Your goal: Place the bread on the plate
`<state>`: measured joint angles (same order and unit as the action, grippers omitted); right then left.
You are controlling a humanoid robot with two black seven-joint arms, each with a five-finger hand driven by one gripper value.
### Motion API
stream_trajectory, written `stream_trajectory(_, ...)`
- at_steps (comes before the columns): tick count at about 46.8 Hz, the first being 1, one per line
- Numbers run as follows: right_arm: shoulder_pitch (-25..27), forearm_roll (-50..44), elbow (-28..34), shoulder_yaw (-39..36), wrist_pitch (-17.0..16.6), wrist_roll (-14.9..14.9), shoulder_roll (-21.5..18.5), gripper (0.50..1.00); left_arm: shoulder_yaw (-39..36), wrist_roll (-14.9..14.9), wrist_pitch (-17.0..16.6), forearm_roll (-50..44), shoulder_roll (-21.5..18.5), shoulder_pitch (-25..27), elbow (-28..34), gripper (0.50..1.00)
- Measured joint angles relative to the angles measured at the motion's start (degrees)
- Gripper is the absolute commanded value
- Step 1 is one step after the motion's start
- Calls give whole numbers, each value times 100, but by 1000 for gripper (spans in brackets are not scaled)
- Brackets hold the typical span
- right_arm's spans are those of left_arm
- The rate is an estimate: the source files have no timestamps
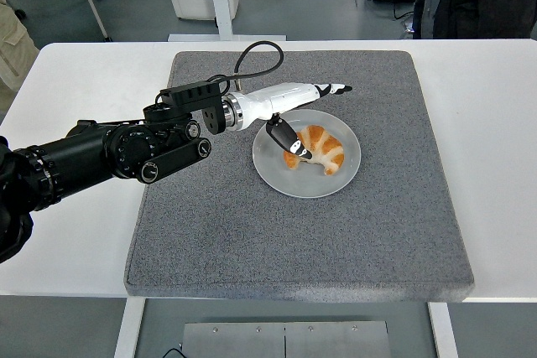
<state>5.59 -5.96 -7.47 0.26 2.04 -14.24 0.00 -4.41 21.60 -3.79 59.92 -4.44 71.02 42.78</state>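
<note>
Croissant (pixel 320 147) lying on the grey plate (pixel 268 165), at the centre of the grey mat (pixel 252 241) on the bench (pixel 75 98). Left robot hand (pixel 304 106) spread, holding nothing — thumb beside the croissant's left end. Placement step looks complete; the next move calls for a clear retreat.

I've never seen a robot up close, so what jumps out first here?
A long black arm reaches in from the left, ending in a white hand with its fingers open. Just below the hand, a golden croissant lies on a grey plate in the middle of a grey mat.
</note>
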Motion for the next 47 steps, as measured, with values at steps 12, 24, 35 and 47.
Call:
stream_trajectory(12,-2,0,0,0,1,0,0,1000,-4,-24,132,-750,-337,416,182,986)
stream_trajectory(24,-4,-1,0,0,3,-1,0,1000,181,-32,120,-1933,-756,693,448,986)
stream_trajectory(35,0,0,0,0,6,-1,0,1000,684,-50,71,-2831,-967,696,487,986)
stream_trajectory(47,-3,2,0,0,3,-1,0,1000,1208,-542,-165,-3824,-945,405,386,984)
